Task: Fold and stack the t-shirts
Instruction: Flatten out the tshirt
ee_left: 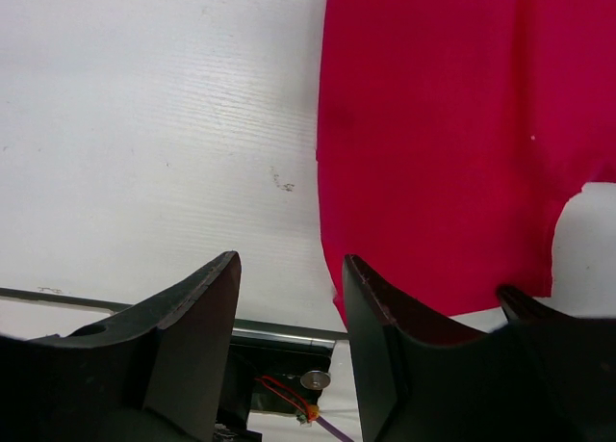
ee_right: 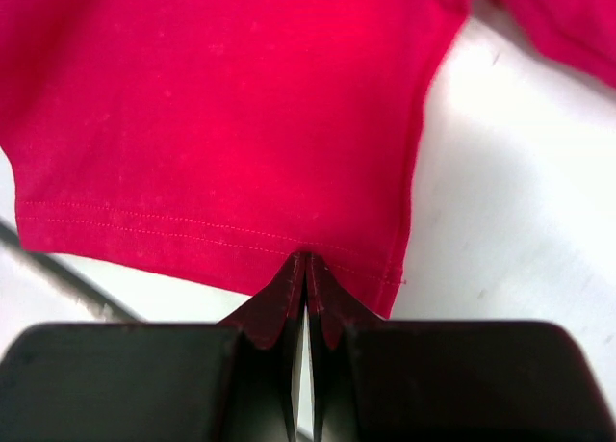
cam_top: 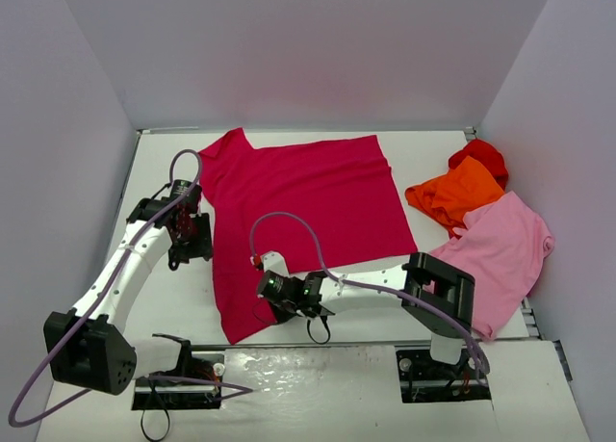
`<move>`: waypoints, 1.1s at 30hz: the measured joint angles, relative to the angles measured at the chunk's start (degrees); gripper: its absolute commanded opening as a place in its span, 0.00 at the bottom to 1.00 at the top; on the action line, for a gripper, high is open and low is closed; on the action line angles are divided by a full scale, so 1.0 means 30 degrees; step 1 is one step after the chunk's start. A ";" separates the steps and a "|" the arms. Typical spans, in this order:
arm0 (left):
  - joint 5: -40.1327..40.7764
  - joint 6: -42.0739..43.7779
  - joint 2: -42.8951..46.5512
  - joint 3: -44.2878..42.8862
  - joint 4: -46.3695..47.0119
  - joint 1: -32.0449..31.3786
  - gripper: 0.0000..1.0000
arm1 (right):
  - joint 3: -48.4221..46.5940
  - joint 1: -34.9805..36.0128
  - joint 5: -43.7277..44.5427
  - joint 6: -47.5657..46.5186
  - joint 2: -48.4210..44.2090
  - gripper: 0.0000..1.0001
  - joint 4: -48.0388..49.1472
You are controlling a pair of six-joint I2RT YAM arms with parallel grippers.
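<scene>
Lying mostly flat, crimson t-shirt (cam_top: pixel 308 206)

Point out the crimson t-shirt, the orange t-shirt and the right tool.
crimson t-shirt (cam_top: pixel 308 196): top view, middle of its body.
orange t-shirt (cam_top: pixel 456 194): top view, middle of its crumpled cloth.
right tool (ee_right: pixel 305 261): right wrist view, between its closed fingertips.

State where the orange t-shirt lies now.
In the top view, the orange t-shirt lies far right, between the red t-shirt behind it and the pink t-shirt in front.
</scene>
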State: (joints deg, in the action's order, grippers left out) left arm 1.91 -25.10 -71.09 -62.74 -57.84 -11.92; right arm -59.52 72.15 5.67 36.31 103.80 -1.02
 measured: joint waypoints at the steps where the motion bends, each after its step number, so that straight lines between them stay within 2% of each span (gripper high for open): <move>1: 0.0000 0.0005 0.0005 0.0000 0.0000 0.0000 0.44 | 0.0272 0.0228 -0.0010 0.0207 -0.0227 0.00 -0.0005; 6: -0.0007 0.0015 0.0007 0.0000 0.0000 0.0000 0.44 | 0.1051 0.1257 -0.0029 0.1130 -0.0986 0.01 -0.0374; 7: -0.0007 0.0028 0.0007 0.0000 0.0000 0.0000 0.44 | 0.1055 0.1422 -0.0021 0.1244 -0.1020 0.08 -0.0503; 12: 0.0004 0.0128 0.0007 0.0000 0.0000 0.0000 0.44 | 0.0666 0.1867 0.0480 0.1495 -0.1145 0.60 -0.1572; 16: 0.0239 0.0138 0.0015 -0.0001 -0.0063 0.0000 0.44 | -0.0234 0.1906 0.2142 0.1275 -0.1657 0.74 -0.3303; 19: 0.0578 0.0124 0.0153 -0.0033 -0.0194 0.0000 0.44 | -0.1567 0.1464 0.3226 0.0788 -0.2190 0.76 -0.4207; 24: 0.0970 -0.0013 0.0949 -0.0494 -0.0401 0.0000 0.44 | -0.6000 -0.0271 0.3690 -0.1127 -0.1255 0.74 -0.3987; 33: 0.1458 -0.0630 0.2302 -0.1056 -0.1204 0.0000 0.44 | -1.5208 -0.3173 0.1500 -0.5088 0.8168 0.71 -0.3202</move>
State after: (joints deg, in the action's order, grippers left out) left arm 6.29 -26.99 -64.18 -65.91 -61.46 -11.92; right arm -105.15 62.63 10.17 21.04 128.31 -10.62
